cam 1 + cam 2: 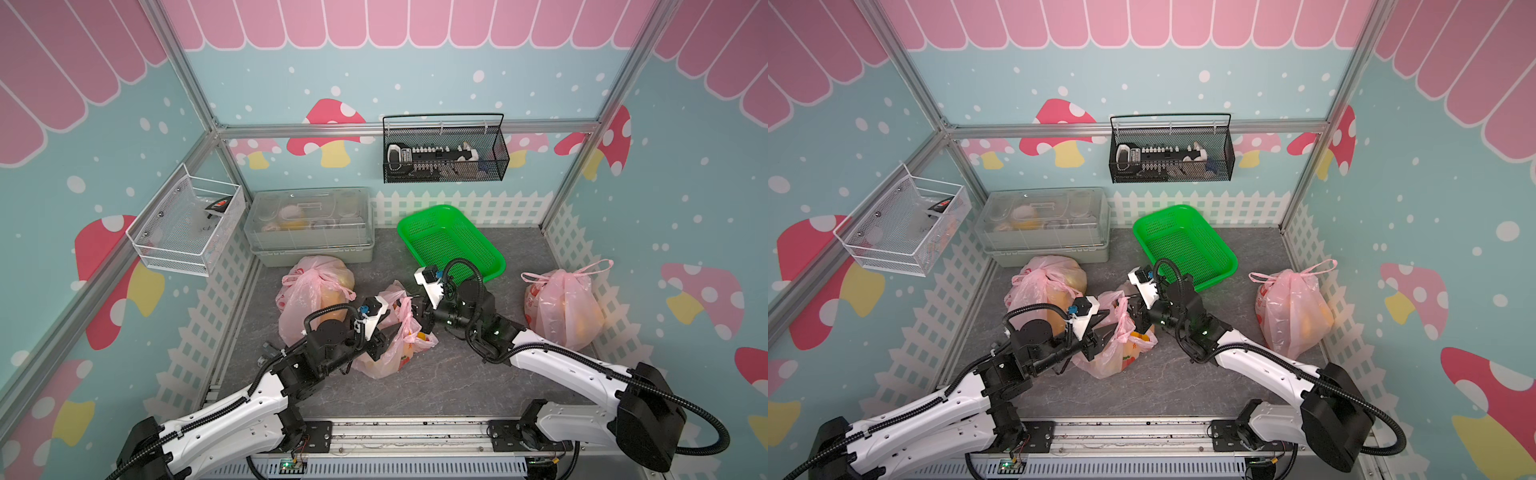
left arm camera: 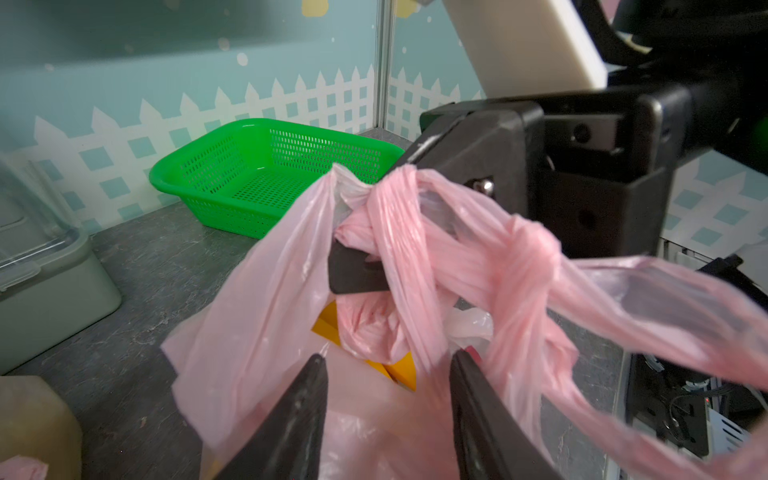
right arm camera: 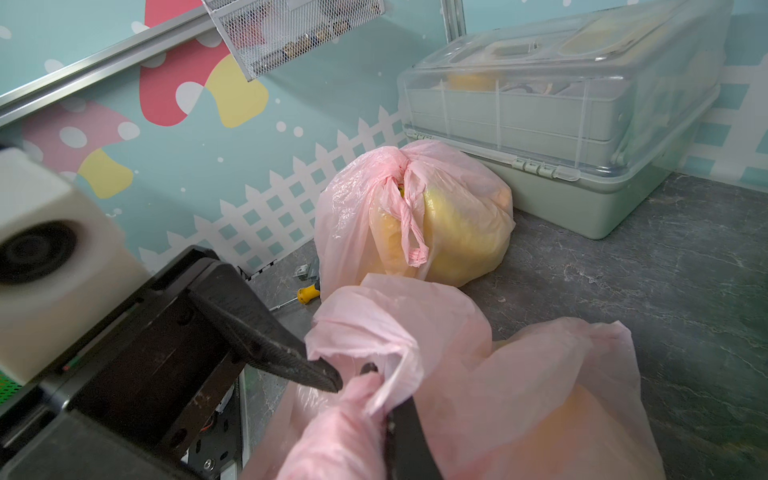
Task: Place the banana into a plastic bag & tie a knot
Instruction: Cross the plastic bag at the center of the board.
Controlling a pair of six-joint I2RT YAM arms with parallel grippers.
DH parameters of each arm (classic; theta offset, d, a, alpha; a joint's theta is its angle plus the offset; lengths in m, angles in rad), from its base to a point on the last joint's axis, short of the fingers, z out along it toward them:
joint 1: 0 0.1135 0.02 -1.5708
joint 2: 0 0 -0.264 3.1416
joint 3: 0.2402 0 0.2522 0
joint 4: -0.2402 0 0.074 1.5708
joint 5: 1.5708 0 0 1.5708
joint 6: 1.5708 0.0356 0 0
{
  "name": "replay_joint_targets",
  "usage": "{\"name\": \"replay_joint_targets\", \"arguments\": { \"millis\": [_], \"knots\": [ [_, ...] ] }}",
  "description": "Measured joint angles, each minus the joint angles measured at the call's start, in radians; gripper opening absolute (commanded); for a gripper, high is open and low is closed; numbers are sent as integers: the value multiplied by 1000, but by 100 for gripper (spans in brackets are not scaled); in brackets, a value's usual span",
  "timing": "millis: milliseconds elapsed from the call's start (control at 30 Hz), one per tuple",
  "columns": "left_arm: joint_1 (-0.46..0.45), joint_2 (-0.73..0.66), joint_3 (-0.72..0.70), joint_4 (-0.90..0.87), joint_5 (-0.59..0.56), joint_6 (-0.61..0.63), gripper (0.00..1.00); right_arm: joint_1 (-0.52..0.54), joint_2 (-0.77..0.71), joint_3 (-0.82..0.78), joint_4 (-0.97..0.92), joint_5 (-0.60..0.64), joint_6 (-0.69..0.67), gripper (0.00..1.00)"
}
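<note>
- Jaws of the left gripper [image 2: 388,359] stand spread. 1 twisted strand of the handle [image 2: 399,232] of the pink translucent plastic bag [image 1: 382,361] runs down between them, close to 1 finger but not pinched.
- Jaws of the right gripper [image 3: 383,415] are pressed together on that bunched handle. Further along the strand sits a knotted lump [image 2: 532,249].
- This bag rests on the grey marbled tabletop [image 1: 436,382] between the 2 arms. Inside it the yellow banana [image 3: 582,419] shows as a soft yellow mass through the film and as bright yellow in a gap below the handles, and its whole outline cannot be made out.
- At the back left, a grey-green storage box with a clear lid [image 1: 316,255] holds pale and yellow items, blurred by the lid.
- 2 more pink bags are tied shut, 1 [image 1: 309,299] right against that box and 1 [image 1: 561,309] near the right wall. Both hold yellow-orange shapes.
- A green perforated plastic basket [image 1: 453,245] lies behind the right wrist, whose cable overlaps its near corner in both top views.
- On the left wall, a white wire basket [image 1: 187,237] holds a dark item with a red mark.
- On the back wall, a black mesh basket [image 1: 498,162] holds black-and-white objects too small to name.
- A yellow-handled screwdriver [image 3: 307,294] lies on the tabletop just beside the tied bag near the box.
- In both top views the left wrist covers part of the held bag. In the right wrist view, plastic hides 1 finger of the right gripper.
</note>
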Motion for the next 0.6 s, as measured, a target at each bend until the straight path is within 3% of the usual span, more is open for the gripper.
{"name": "replay_joint_targets", "arguments": {
  "millis": [133, 333, 600],
  "knots": [
    [-1, 11, 0, 14, -31, 21, 56, 0, 1, 0, 0, -20, 0, 0],
    [-1, 44, 1, 19, -51, 37, 47, 0, 4, 0, -6, -46, 0, 0],
    [-1, -52, -33, 28, -35, 21, 57, -1, 3, 0, -16, -45, -1, 0]
  ]
}}
